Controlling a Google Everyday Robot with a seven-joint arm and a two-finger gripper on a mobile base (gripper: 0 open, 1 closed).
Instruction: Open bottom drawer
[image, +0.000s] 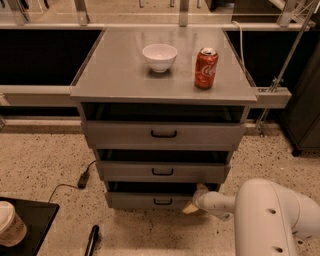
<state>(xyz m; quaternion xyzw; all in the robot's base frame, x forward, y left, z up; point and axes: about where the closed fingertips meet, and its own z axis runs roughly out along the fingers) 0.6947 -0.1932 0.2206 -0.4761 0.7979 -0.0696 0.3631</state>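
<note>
The lowest grey metal drawer (135, 200), just above the speckled floor, has a flat, narrow front with a small black loop handle and a dark gap above it. The robot's white hand (196, 198) is at its right end, tan fingertips spread.

The gripper (196, 198) is hanging low at the right end of the bottom drawer (145, 201), just beside its front, with the white arm (272, 215) reaching in from the near right. A dark gap is showing above each of the three drawer fronts. On the cabinet top (120, 75), a white bowl (159, 56) is sitting left of a red can (206, 68). A cup (10, 223) is standing at the near left.
</note>
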